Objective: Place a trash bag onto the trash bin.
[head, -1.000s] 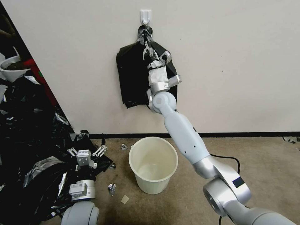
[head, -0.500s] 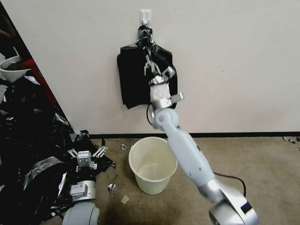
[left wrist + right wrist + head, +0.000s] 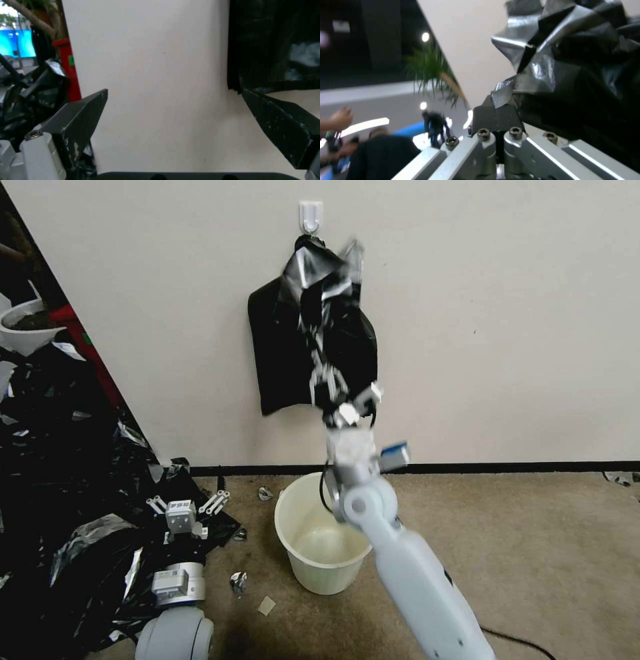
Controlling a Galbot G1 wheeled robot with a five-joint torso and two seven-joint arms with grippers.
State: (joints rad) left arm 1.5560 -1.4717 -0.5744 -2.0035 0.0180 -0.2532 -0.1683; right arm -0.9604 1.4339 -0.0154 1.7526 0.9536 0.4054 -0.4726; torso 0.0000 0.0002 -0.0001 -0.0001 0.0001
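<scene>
Against a plain wall we see the right gripper (image 3: 331,392) pinched shut on a strand of the trash bag (image 3: 325,280), a thin glossy black film running crumpled and slack from the gripper up toward the white wall hook (image 3: 311,215). In the right wrist view the fingers (image 3: 496,117) meet flush, with crinkled silvery plastic (image 3: 553,50) bunching out just above them. The film's top billows loose near the hook, in front of the thick flat bundle of bags (image 3: 280,347) hanging there; we cannot tell whether it is fully torn free.

We judge this to be the fetching step: one bag is being drawn off the bundle, and nothing yet covers the trash bin (image 3: 325,530), which stands empty on the carpet directly below the gripper, close to the arm's wrist. The next move calls for freeing the film completely, carrying it down over the bin's rolled rim, and opening its mouth, likely work for two grippers.

The left gripper (image 3: 186,504) waits low at the left, jaws spread wide and empty, over the heap of black plastic scraps (image 3: 60,500).
</scene>
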